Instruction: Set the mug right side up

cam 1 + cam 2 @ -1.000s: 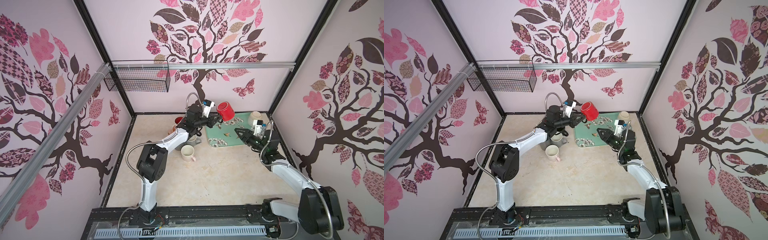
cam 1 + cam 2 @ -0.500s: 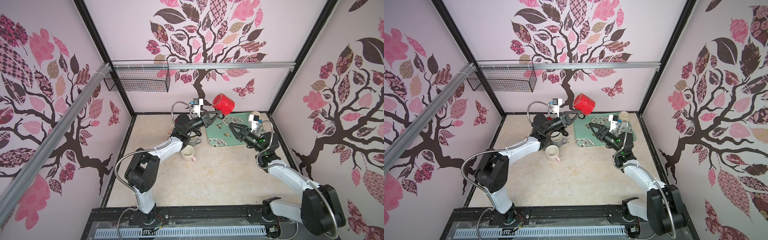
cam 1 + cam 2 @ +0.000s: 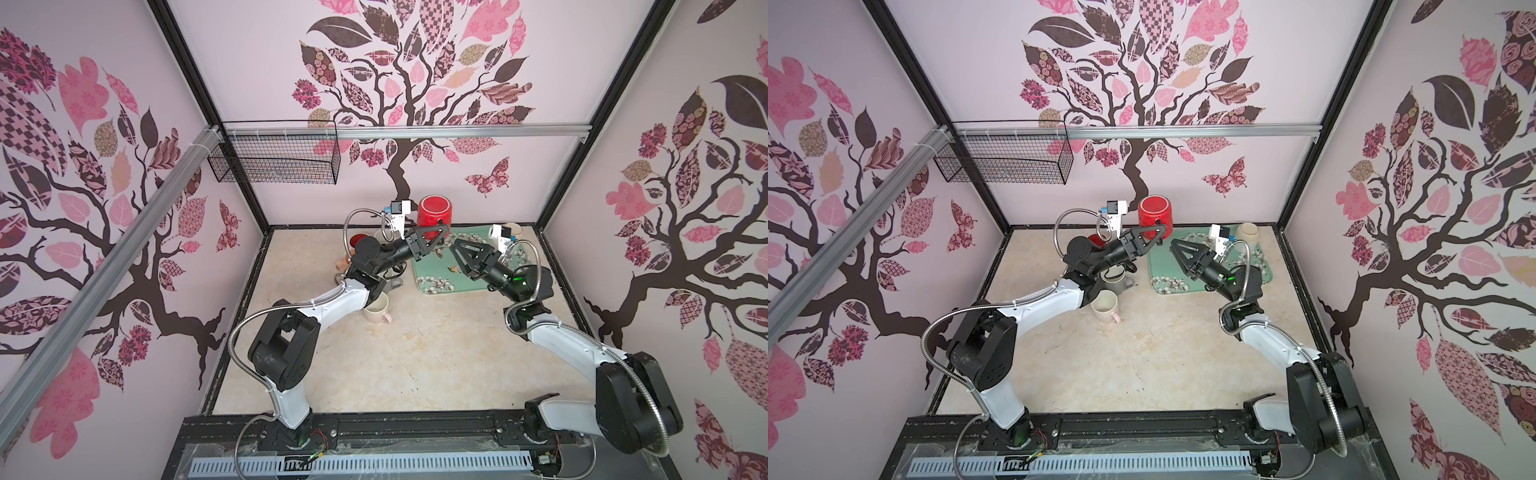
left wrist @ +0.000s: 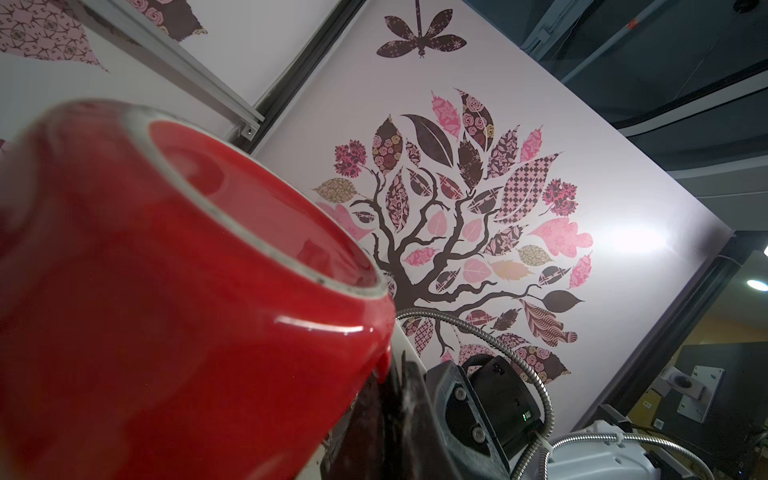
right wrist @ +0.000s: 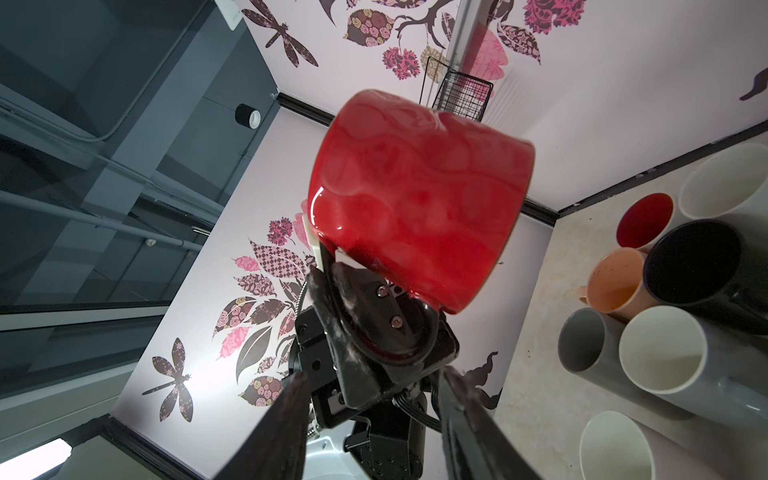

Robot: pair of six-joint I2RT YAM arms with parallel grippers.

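Note:
The red mug [image 3: 434, 212] hangs in the air above the back of the table, its footed base turned upward and its mouth down, in both top views. My left gripper [image 3: 441, 231] is shut on the mug's handle from below; in the left wrist view the mug [image 4: 166, 299] fills the picture beside the fingers [image 4: 399, 419]. My right gripper [image 3: 455, 249] stands open and empty just right of the mug, pointing at it. The right wrist view shows the mug [image 5: 419, 199] beyond my open right gripper [image 5: 374, 428], with the handle [image 5: 419, 349] caught in the left fingers.
A green flowered tray [image 3: 432, 286] lies under the right gripper. Several upright mugs stand at the back left, among them a cream one [image 3: 376, 309] and a red one [image 3: 358, 241]. A beige cup [image 3: 1248, 232] sits at the back right. A wire basket [image 3: 274, 158] hangs on the wall.
The left gripper has lifted the red mug slightly and turned it so its base faces up. The right gripper has risen further toward the mug and opened a little.

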